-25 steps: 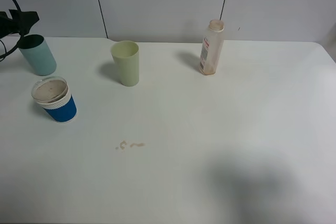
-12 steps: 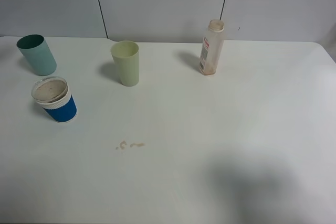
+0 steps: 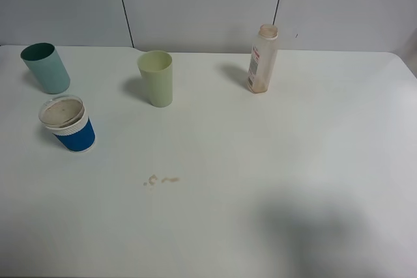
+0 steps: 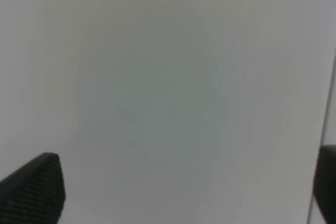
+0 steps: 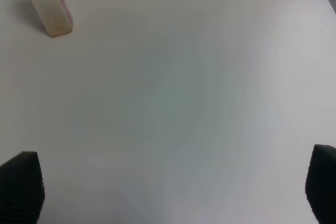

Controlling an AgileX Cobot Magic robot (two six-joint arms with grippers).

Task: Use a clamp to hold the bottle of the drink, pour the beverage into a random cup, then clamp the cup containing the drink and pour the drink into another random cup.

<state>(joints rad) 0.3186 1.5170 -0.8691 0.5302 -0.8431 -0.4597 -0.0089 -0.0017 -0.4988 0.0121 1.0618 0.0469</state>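
Note:
The bottle [image 3: 262, 59] stands upright at the back of the table, nearly drained; its base also shows in the right wrist view [image 5: 48, 4]. The teal cup [image 3: 45, 68] stands at the far left. In front of it is the blue-sleeved paper cup [image 3: 68, 124] with brownish residue inside. Neither arm appears in the exterior high view. My left gripper [image 4: 189, 187] is open, its fingertips [image 4: 37, 190] wide apart over a blank pale surface. My right gripper [image 5: 170, 187] is open above bare table, well short of the bottle.
A pale yellow-green tumbler [image 3: 156, 78] stands between the teal cup and the bottle. A few small brown drops [image 3: 159, 180] lie on the white table [image 3: 293, 161] in front of it. A grey panelled wall [image 3: 195, 4] runs behind the table.
The left gripper, which hung beside the teal cup's rim a second ago, has withdrawn out of the exterior high view. The cups and bottle have not moved.

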